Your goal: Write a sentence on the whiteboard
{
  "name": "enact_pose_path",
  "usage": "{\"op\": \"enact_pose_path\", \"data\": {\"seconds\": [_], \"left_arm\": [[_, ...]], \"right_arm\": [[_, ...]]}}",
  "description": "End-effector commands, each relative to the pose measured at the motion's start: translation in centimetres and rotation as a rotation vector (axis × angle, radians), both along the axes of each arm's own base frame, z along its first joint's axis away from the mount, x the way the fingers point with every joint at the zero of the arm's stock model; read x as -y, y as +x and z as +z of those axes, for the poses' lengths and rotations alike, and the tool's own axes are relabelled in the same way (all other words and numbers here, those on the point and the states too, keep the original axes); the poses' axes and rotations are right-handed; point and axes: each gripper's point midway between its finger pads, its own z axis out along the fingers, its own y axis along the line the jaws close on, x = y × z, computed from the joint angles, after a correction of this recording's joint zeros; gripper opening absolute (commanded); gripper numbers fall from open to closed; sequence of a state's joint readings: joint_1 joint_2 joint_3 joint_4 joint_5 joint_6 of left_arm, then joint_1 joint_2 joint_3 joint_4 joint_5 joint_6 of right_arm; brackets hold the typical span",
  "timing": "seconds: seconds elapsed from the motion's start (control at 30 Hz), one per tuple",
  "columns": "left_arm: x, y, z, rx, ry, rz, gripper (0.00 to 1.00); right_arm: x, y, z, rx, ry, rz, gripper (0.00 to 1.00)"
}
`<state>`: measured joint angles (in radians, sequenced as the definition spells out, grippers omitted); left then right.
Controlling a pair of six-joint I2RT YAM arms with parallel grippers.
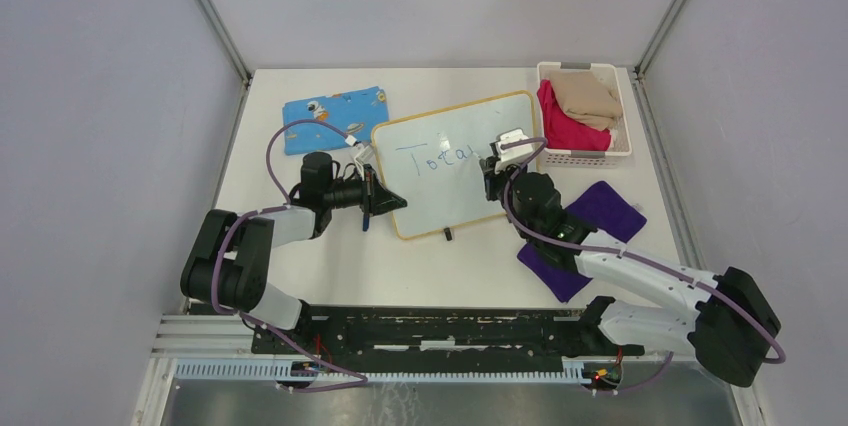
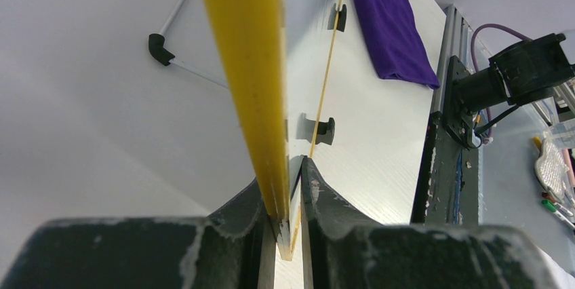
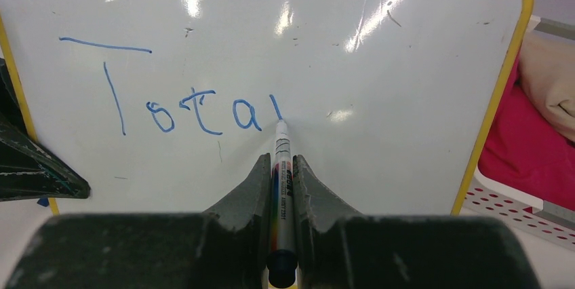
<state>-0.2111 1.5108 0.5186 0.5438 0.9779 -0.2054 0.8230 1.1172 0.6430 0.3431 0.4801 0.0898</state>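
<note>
Now my left gripper clamps the rim of one whiteboard; my right gripper pinches one marker, tip touching the sentence.

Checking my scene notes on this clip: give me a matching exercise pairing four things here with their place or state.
1 whiteboard
2 marker
3 purple cloth
4 white basket

A holds pink fabric
B pinched by the right gripper, tip on the blue writing
C yellow rim clamped by the left gripper
D lying partly beneath the right arm

Pairs: 1-C, 2-B, 3-D, 4-A
</note>
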Motion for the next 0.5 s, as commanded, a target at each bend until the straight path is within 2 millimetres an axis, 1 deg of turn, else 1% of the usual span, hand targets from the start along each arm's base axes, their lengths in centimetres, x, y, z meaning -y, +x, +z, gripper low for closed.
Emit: {"op": "enact_pose_path", "data": {"seconds": [0.0, 0.1, 0.17, 0.3, 0.37, 0.47], "left_arm": [[-0.4, 1.0, -0.7, 0.055, 0.070, 0.037, 0.17], [-0.4, 1.0, -0.7, 0.057, 0.071, 0.036, 0.17], [-0.4, 1.0, -0.6, 0.058, 0.072, 0.035, 0.17], [-0.3, 1.0, -0.7, 0.055, 0.072, 0.035, 0.17], [-0.3, 1.0, -0.7, 0.057, 0.073, 0.034, 0.17], [-0.3, 1.0, -0.7, 0.056, 0.073, 0.032, 0.17]], "right_arm": [[1.4, 0.0, -0.3, -0.001, 0.006, -0.051, 0.00], [1.6, -0.2, 0.1, 0.006, 0.020, -0.052, 0.00], [1.6, -0.3, 1.1, 0.027, 0.044, -0.045, 0.00], [1.7, 0.1, 3.9, 0.076, 0.065, -0.053, 0.00], [1.9, 0.4, 4.7, 0.092, 0.069, -0.061, 0.00], [1.9, 0.9, 5.3, 0.098, 0.072, -0.067, 0.00]]}}
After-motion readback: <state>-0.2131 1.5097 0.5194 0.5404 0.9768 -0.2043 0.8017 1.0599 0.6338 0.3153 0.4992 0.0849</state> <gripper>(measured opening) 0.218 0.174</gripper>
